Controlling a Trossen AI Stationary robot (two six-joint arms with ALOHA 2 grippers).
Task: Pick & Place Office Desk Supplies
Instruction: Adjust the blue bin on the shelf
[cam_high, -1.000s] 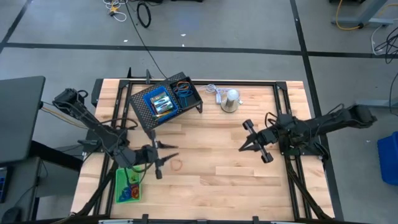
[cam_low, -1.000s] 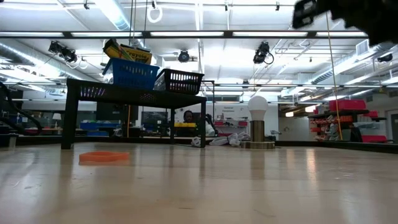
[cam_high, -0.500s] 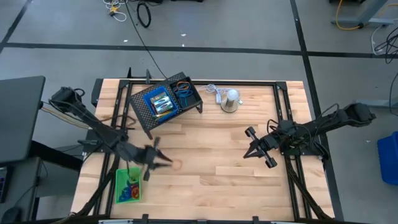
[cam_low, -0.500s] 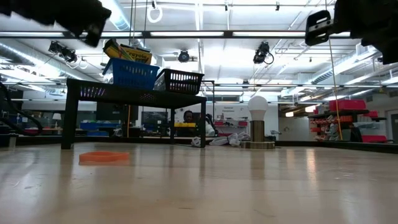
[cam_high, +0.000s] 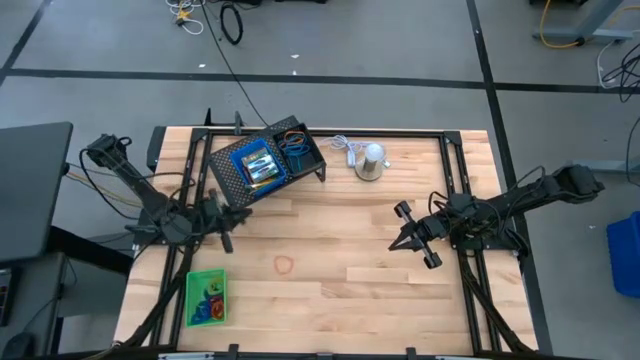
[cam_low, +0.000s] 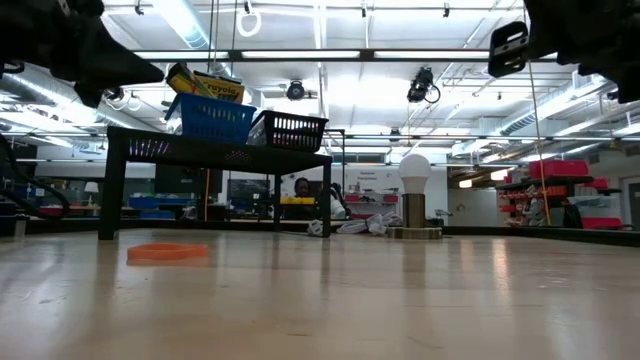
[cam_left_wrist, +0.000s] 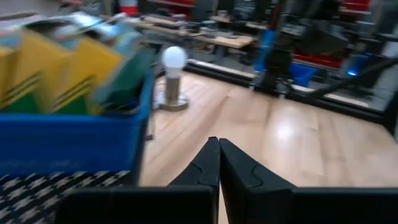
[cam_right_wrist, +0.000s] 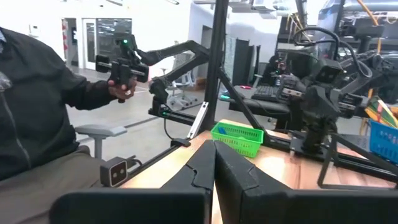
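Observation:
An orange elastic loop (cam_high: 285, 264) lies flat on the wood, also seen in the low view (cam_low: 167, 252). A green tray (cam_high: 205, 298) with small items stands near the front left corner. A blue tray (cam_high: 255, 165) with yellow-green crayon boxes (cam_left_wrist: 56, 74) and a black mesh tray (cam_high: 298, 150) holding loops sit on the black rack (cam_high: 232, 188). My left gripper (cam_high: 238, 213) hovers shut and empty beside the rack's near left corner. My right gripper (cam_high: 397, 240) hovers shut and empty over the table's right half.
A silver dome lamp with a white bulb (cam_high: 370, 160) and a white cord stands at the far middle, right of the rack. Bare wood lies between the two grippers around the orange loop. A person (cam_right_wrist: 43, 106) sits beyond the table's front edge.
My left gripper has drawn back from beside the orange loop toward the table's far left, up to the rack's corner. Its fingers have shut on nothing as it went, and it has rolled. The loop has stayed where it lay. My right gripper has sunk a little.

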